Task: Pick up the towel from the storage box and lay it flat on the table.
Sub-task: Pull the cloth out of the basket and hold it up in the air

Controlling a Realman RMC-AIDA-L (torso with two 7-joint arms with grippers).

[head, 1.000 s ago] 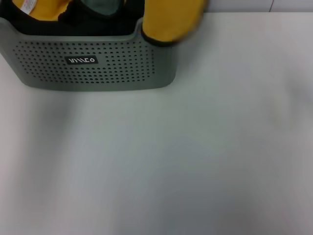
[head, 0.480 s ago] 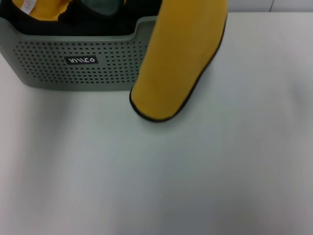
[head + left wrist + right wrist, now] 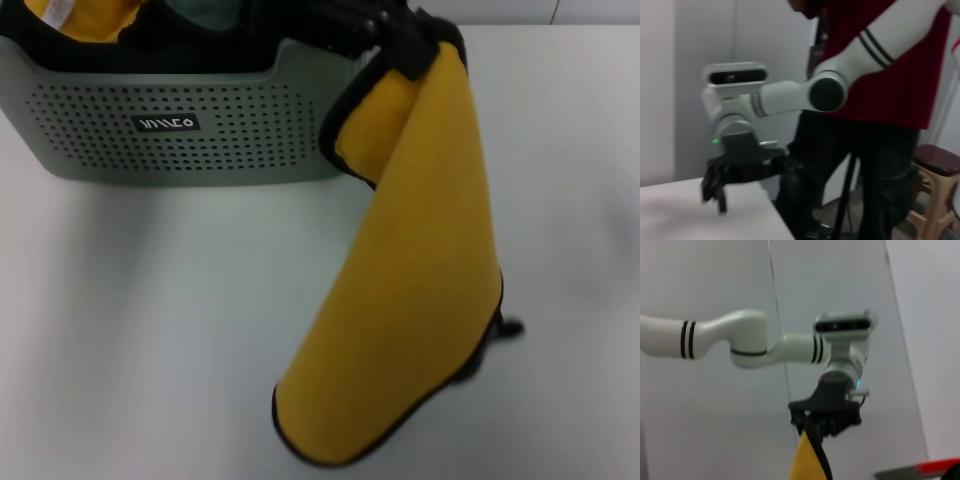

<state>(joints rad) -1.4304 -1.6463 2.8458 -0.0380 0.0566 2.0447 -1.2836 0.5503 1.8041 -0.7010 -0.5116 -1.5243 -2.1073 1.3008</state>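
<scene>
The towel (image 3: 420, 270) hangs limp and light from our left hand (image 3: 385, 35), clenched on one corner, so we judge its free bottom corner the second hold.

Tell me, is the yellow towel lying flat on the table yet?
No, hanging. The towel dangles from the left pincer, out of the storage box, not spread on the table.

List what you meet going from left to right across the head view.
storage box → towel, hanging from the left gripper → bare table
</scene>
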